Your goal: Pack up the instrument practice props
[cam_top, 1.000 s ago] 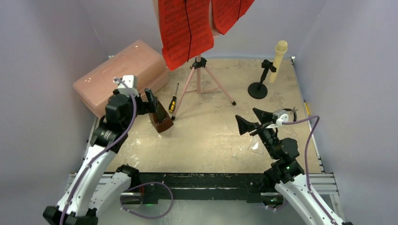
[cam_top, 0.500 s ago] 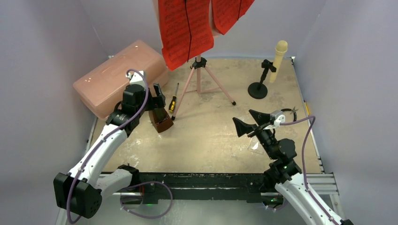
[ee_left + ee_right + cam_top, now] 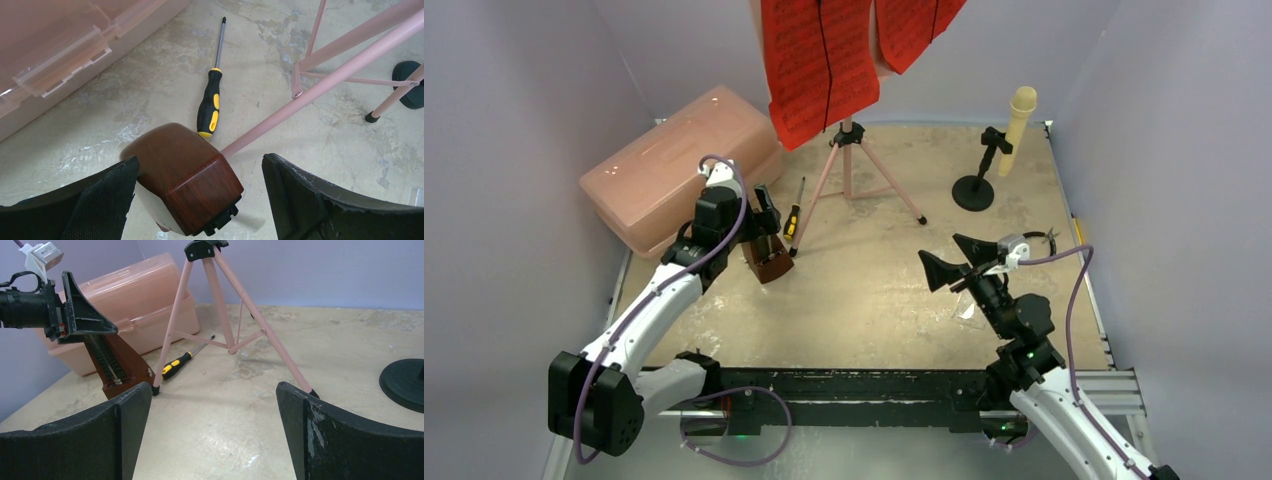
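Left gripper [image 3: 200, 162] nearer now, jaws wide astride brown metronome [image 3: 182, 192]

Table [image 3: 864, 300] bears box [image 3: 674, 165], metronome [image 3: 769, 262], screwdriver [image 3: 794, 218], tripod [image 3: 848, 172], microphone base [image 3: 972, 192], perhaps clear scrap [image 3: 967, 311].

The left arm [image 3: 639, 320] and the right arm [image 3: 1064, 420] share one build: smooth white link shells joined by chunky black joint housings. A purple cable [image 3: 1079, 290] runs along each arm and loops free near the wrist. A small white camera block [image 3: 1014, 248] sits on top of each wrist. The left gripper [image 3: 200, 162] and the right gripper [image 3: 214, 389] carry broad matte black fingers [image 3: 340, 440] with rough, slightly frayed edges and pale scuffs. Seen from the side, the fingers are triangular wedges. A green light [image 3: 1024, 355] glows on the right arm's near joint.
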Tool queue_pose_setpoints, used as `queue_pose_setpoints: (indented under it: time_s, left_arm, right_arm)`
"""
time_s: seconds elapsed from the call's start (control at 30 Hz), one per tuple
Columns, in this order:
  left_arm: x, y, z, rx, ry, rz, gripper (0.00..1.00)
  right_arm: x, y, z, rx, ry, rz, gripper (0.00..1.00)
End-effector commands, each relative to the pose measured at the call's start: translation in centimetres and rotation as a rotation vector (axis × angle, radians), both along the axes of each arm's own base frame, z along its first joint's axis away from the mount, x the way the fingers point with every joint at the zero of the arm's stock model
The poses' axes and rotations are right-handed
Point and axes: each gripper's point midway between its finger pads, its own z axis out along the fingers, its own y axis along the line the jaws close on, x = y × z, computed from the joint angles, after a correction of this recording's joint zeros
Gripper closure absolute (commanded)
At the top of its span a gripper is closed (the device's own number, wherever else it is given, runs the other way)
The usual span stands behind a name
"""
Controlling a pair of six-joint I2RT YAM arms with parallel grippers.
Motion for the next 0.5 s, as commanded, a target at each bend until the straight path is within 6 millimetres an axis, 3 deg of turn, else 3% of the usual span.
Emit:
queue_pose_setpoints:
  time_s: [0.0,0.23,0.47]
  left_arm:
    - [-0.2,-0.6,-0.2,-0.052,-0.012,-0.009,0.09]
    - [-0.6,-1.2,-1.7,-0.070,0.015,-0.026,0.12]
    - [-1.0,-1.3,-1.9,-0.073,0.023,-0.038,0.18]
  right_arm:
    - [-0.3,0.3,1.0,0.020,-0.036,0.023,0.02]
    - [-0.3,0.3,0.9,0.021,-0.035,0.023,0.02]
    - [-0.2,0.4,0.9,0.021,-0.032,0.024,0.02]
